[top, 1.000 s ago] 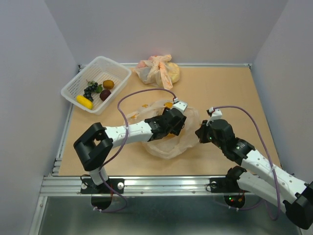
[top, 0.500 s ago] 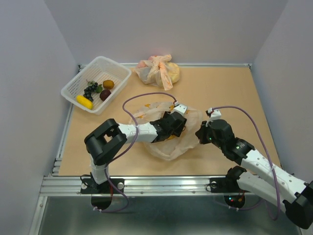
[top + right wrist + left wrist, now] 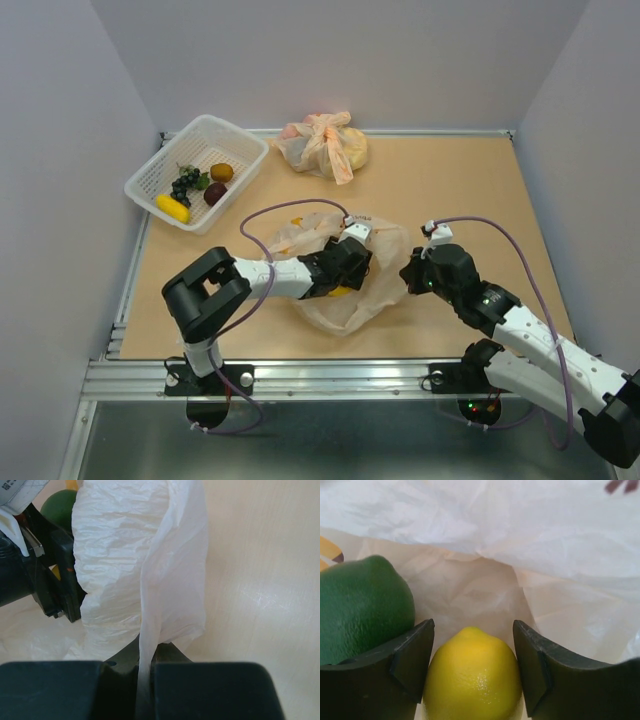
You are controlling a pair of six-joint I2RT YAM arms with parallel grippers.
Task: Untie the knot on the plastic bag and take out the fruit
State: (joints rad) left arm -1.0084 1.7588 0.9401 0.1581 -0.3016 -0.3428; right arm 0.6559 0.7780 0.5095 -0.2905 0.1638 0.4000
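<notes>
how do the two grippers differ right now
The left gripper stands open, its fingers either side of a yellow lemon inside the plastic bag. The right gripper is shut, pinching that bag's thin edge from outside, over bare table. Both work on the same bag.

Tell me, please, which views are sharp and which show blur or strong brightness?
Top external: evenly lit, sharp, soft shadows. Left wrist: the yellow lemon is sharp with a small glint, the near fingers slightly soft, the plastic bag washed out to white. Right wrist: the near fingers are blurred, the bag's folds bright.
</notes>
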